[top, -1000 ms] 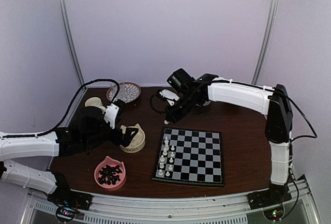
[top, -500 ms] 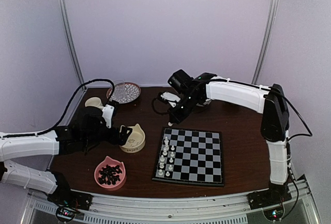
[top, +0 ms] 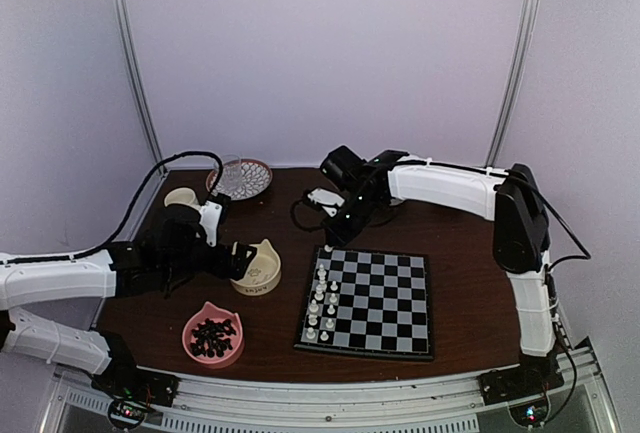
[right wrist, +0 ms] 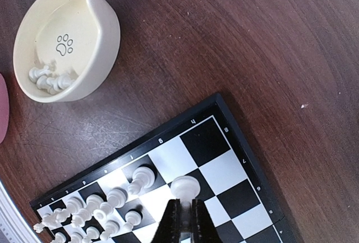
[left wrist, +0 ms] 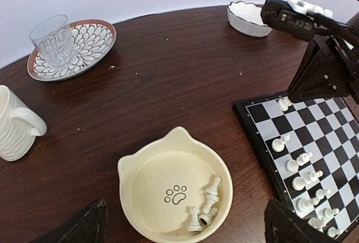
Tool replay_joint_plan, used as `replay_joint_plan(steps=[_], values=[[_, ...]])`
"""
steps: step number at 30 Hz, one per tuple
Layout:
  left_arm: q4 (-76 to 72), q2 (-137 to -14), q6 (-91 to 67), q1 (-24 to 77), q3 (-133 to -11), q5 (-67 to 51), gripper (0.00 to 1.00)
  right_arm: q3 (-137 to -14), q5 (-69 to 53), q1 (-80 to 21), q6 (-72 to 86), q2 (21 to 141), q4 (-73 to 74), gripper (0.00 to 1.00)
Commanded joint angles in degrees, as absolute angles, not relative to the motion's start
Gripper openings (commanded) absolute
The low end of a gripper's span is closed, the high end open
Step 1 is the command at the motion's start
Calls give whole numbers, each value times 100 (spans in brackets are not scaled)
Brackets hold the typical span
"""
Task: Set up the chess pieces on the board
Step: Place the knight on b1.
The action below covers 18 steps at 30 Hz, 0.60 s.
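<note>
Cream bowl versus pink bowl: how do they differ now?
The cream bowl holds a few white pieces; the pink bowl holds a heap of black pieces. The cream bowl sits farther back, the pink bowl nearer the front. Both have cat ears.

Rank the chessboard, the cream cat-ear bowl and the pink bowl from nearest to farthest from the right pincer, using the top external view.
From the right pincer, shut on a white chess piece:
1. Chessboard: directly beneath, at its far left corner.
2. Cream cat-ear bowl: just left of the board.
3. Pink bowl: near left part of the table.
</note>
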State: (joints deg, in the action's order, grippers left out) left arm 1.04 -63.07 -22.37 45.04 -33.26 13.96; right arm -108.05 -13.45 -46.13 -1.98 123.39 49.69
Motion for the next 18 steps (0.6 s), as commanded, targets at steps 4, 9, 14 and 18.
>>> replay_joint_plan(steps=[4,9,14,18], values=[[-35,-6460,-2303,4465,-3548,1293,98,-10976,-1175,-4720,-296,12636,4927,1],[-35,-6514,-2303,4465,-3585,1254,98,-11032,-1133,-4765,-322,12721,4943,2],[138,-6567,-2299,4463,-3610,1235,97,-11106,-1102,-4806,-360,12819,5032,2],[169,-6622,-2303,4464,-3647,1209,97,-11126,-1063,-4825,-369,12853,5049,3]])
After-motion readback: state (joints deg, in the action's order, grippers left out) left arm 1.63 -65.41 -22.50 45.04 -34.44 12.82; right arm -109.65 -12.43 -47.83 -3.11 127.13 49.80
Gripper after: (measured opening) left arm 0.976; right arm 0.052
